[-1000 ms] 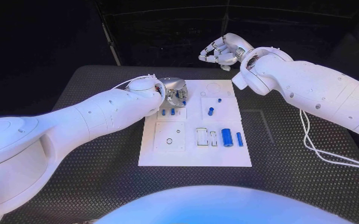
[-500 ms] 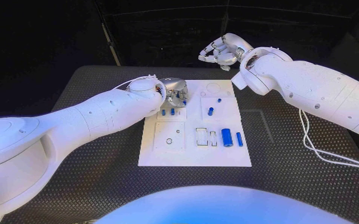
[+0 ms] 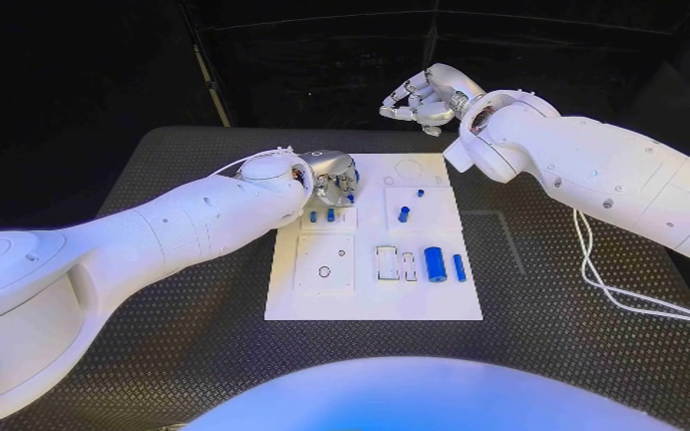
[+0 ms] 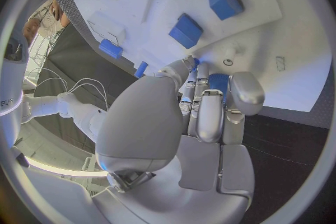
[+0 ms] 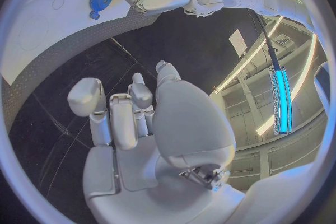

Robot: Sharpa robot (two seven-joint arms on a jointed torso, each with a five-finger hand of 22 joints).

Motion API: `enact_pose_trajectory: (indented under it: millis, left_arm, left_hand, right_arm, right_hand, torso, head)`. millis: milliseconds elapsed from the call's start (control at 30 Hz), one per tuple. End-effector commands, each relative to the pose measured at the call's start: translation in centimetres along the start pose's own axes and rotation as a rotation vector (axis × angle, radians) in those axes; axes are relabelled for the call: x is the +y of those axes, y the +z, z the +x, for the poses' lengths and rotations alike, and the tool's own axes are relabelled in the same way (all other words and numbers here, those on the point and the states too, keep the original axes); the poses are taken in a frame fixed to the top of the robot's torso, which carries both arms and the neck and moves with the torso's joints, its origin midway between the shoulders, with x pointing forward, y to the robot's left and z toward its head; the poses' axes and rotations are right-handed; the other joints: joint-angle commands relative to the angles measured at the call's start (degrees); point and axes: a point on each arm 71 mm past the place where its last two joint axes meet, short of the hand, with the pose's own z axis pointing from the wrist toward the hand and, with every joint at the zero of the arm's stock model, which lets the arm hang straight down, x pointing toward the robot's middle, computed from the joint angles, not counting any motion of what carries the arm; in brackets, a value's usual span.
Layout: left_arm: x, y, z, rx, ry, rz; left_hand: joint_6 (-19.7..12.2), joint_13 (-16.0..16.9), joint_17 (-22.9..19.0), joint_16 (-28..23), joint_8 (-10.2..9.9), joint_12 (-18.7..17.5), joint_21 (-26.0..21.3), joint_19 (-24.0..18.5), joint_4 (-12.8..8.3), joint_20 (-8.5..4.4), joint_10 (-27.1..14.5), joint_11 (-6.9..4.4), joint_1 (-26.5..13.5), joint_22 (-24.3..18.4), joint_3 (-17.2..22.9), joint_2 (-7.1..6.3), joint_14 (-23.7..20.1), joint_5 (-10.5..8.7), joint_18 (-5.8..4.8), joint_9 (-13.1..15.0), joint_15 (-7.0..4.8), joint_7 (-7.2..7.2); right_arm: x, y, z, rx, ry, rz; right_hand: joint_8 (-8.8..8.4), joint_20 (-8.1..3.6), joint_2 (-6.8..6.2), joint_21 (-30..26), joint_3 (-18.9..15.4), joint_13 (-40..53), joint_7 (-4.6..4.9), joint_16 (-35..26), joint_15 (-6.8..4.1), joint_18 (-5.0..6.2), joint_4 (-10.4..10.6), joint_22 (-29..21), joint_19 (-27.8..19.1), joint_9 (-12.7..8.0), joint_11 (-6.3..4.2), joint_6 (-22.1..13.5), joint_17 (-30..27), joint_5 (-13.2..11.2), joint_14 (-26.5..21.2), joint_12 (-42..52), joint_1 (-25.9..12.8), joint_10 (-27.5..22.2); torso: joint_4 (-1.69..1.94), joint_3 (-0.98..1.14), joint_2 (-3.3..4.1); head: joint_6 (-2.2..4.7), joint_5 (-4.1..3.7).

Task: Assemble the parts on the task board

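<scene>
Left hand [image 3: 331, 174], just above centre in the head view, has edged slightly up the frame over the last second, its fingers curled over a small blue part [image 4: 218, 82] at the task board's [image 3: 377, 303] upper-left corner; whether it grips the part I cannot tell. Right hand [image 3: 419, 102] stays raised beyond the board, curled, holding nothing. Probably a placement is under way.

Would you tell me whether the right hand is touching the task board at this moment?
Apart. The head view shows the right hand raised beyond the table's far edge, dark space separating it from the task board.
</scene>
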Motion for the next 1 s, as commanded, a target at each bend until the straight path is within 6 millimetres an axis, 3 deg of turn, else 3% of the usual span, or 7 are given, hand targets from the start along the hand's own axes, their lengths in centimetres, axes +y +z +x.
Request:
enact_pose_trajectory:
  millis: [33, 467, 667, 1000]
  left_arm:
    - [-0.2, -0.1, -0.5, -0.049, -0.021, 0.019]
    - [0.3, -1.8, -3.1, -0.127, -0.087, 0.021]
    - [1.7, -3.4, -3.7, -0.115, -0.122, -0.008]
    - [4.0, -4.9, -3.9, -0.09, -0.15, -0.063]
  left_hand:
    - [0.14, -0.02, -0.12, 0.31, 0.04, -0.29, 0.28, 0.15, -0.12, -0.21, 0.42, 0.26, 0.26, 0.14, 0.6, 0.32, 1.44, -0.18, -0.69, -0.1, -0.1, 0.4]
    - [0.33, -0.06, -0.2, 0.36, -0.16, -0.68, 0.35, 0.17, -0.51, -0.13, 0.65, 0.4, 0.34, 0.29, 1.41, 0.08, 1.44, -0.18, -0.7, -0.18, 0.02, 0.62]
    - [0.6, -0.04, -0.35, 0.35, -0.25, -0.9, 0.35, 0.16, -0.39, -0.05, 0.96, 0.46, -0.29, 0.38, 1.67, -0.26, 1.41, -0.26, -0.7, -0.2, 0.09, 0.66]
    - [0.71, -0.03, -0.47, 0.31, -0.28, -0.99, 0.4, 0.17, -0.32, -0.03, 1.09, 0.44, -0.54, 0.45, 1.78, -0.37, 1.39, -0.28, -0.7, -0.21, 0.1, 0.63]
  right_arm:
    - [0.2, 0.0, 0.0, 0.004, 0.001, -0.013]
    - [0.0, -0.1, -0.1, 0.002, 0.0, -0.009]
    - [-0.2, -0.1, -0.3, -0.001, -0.002, -0.004]
    - [-0.3, -0.2, -0.3, -0.001, -0.002, -0.003]
  right_hand:
    - [0.38, -0.26, 0.69, -0.27, -0.38, 0.11, -0.2, 0.11, -0.25, 1.04, 0.02, 0.09, 0.27, 0.1, -0.11, 0.37, 3.2, 0.39, 3.13, 0.36, 0.05, 0.29]
    - [0.38, -0.26, 0.69, -0.27, -0.38, 0.11, -0.2, 0.11, -0.25, 1.04, 0.02, 0.09, 0.27, 0.1, -0.11, 0.37, 3.2, 0.39, 3.13, 0.36, 0.05, 0.29]
    - [0.38, -0.26, 0.69, -0.27, -0.38, 0.11, -0.2, 0.11, -0.25, 1.04, 0.02, 0.09, 0.27, 0.1, -0.11, 0.37, 3.2, 0.39, 3.13, 0.36, 0.05, 0.29]
    - [0.38, -0.26, 0.69, -0.27, -0.38, 0.11, -0.2, 0.11, -0.25, 1.04, 0.02, 0.09, 0.27, 0.1, -0.11, 0.37, 3.2, 0.39, 3.13, 0.36, 0.05, 0.29]
  torso:
    - [0.03, -0.01, 0.0]
    - [0.19, 0.06, -0.11]
    - [0.12, 0.11, -0.09]
    - [0.04, -0.02, -0.04]
  head:
    - [0.0, 0.11]
    - [0.0, 0.34]
    - [0.0, 0.46]
    - [0.0, 0.79]
